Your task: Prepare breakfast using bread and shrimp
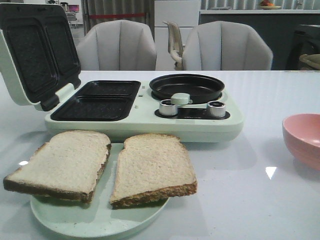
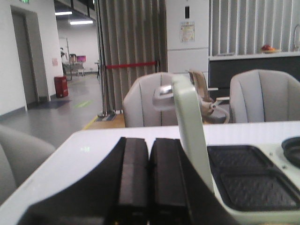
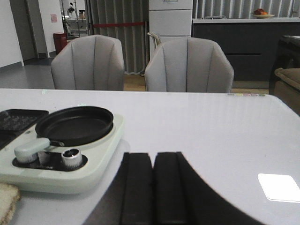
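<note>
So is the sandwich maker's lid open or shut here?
Open. The lid is swung up and back at the left, exposing its two dark plates, and the lower grill wells are bare; both bread slices sit on the plate.

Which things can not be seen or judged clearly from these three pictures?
- Pink bowl, front view: cut off by the right edge, its inside hidden by its wall; no shrimp visible.
- Plate, front view: mostly covered by the two bread slices.
- Knob markings: too small to read.
- Left bread slice underside: hidden.
</note>
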You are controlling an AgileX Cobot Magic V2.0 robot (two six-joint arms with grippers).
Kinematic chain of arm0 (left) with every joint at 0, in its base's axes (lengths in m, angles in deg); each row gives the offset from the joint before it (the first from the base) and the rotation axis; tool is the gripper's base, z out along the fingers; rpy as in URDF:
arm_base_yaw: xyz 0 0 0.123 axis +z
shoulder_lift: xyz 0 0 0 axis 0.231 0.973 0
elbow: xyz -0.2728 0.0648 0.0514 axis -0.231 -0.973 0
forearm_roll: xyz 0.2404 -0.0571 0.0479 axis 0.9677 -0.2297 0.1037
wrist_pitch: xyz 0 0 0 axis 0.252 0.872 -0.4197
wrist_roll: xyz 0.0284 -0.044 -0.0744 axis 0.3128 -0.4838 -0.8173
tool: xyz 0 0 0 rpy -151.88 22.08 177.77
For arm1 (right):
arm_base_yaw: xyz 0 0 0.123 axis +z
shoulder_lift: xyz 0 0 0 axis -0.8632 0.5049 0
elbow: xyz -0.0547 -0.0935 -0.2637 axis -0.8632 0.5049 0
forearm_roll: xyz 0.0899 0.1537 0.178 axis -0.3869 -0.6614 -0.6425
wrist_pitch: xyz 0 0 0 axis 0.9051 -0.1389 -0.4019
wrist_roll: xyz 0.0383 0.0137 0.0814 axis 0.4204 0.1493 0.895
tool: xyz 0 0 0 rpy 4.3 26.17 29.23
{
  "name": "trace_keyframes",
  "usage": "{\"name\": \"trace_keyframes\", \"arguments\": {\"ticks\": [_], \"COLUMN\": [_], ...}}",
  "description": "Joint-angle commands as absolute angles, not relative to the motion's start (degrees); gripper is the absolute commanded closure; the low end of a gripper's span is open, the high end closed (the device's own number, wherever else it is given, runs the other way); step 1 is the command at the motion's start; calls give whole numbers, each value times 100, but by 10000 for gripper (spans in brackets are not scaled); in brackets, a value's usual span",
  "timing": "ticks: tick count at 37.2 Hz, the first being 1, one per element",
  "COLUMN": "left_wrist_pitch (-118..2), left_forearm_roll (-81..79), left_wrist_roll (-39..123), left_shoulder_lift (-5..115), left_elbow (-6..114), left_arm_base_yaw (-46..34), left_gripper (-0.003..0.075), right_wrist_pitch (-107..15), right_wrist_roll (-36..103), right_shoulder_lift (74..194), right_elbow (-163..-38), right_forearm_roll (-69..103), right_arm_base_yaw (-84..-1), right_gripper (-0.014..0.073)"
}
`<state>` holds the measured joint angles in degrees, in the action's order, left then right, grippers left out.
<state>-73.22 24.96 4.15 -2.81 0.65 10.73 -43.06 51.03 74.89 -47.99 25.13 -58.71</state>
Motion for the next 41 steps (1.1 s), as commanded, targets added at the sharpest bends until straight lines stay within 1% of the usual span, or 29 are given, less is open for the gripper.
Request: {"name": "trace_keyframes", "arguments": {"ticks": [1,4,13,17,24,31,41], "left_wrist_pitch": [-7813,-7434,-5437,-4796,-4247,-3541,-3505], "left_forearm_roll": [2496,2496,2496,2496,2496,2463,2450], "left_wrist_roll": [386,386,386,386,386,386,386], "left_shoulder_lift": [-363,-247,739,1242,1923,2396,2825], "left_elbow": [776,1302,2935,3318,3361,3361,3361], "left_arm_base_yaw": [1074,1074,1074,1074,1074,1074,1074], "left_gripper": [619,619,619,619,619,619,619], "right_wrist_pitch": [-4282,-4515,-5354,-5783,-6129,-6222,-6323], "right_wrist_roll": [5054,5054,5054,5054,5054,5054,5054], "right_shoulder_lift": [7409,7546,8536,9116,9969,10660,11371], "right_elbow": [-5601,-6015,-7217,-7531,-7479,-7296,-7221], "right_forearm_roll": [2486,2540,2620,2620,2620,2626,2626], "right_arm_base_yaw": [-5904,-5904,-5904,-5904,-5904,-5904,-5904], "right_gripper": [560,560,560,560,560,560,558]}}
